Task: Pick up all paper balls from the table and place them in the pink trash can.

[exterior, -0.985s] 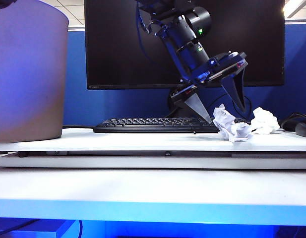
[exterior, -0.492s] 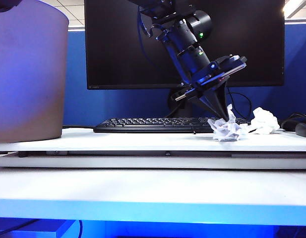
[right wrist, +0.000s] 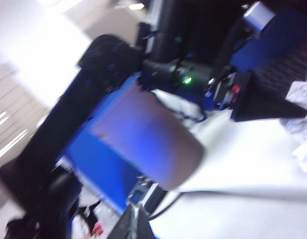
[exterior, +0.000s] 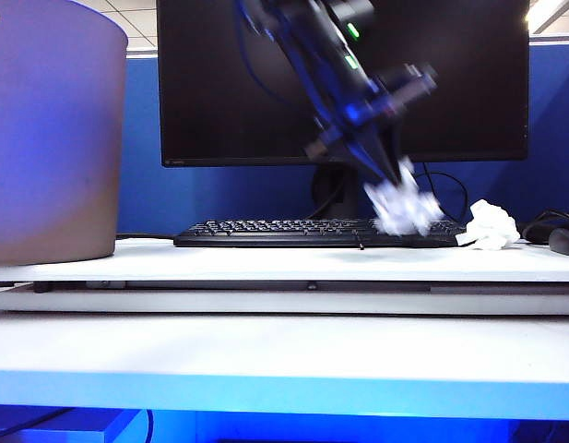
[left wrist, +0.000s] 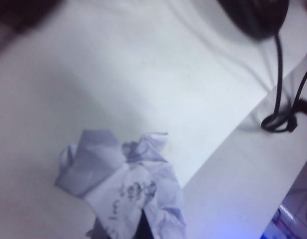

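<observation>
My left gripper (exterior: pixel 392 181) is shut on a white crumpled paper ball (exterior: pixel 401 207) and holds it in the air above the right end of the keyboard, blurred by motion. In the left wrist view that paper ball (left wrist: pixel 126 179) fills the space at the gripper (left wrist: pixel 121 230), above the white table (left wrist: pixel 143 74). A second white paper ball (exterior: pixel 488 225) lies on the table (exterior: pixel 266 263) further right. The pink trash can (exterior: pixel 49 138) stands at the far left. My right gripper (right wrist: pixel 137 225) is shut and empty, off the table, and faces the trash can (right wrist: pixel 148 139).
A black keyboard (exterior: pixel 293 232) lies in front of a large dark monitor (exterior: pixel 229 83). A black mouse (exterior: pixel 564 241) with its cable sits at the right edge, and the mouse (left wrist: pixel 253 17) also shows in the left wrist view. The table's front edge runs across the exterior view.
The left gripper stood open around the paper ball on the table, then shut on it and lifted it up and to the left. The other paper ball stayed put.
</observation>
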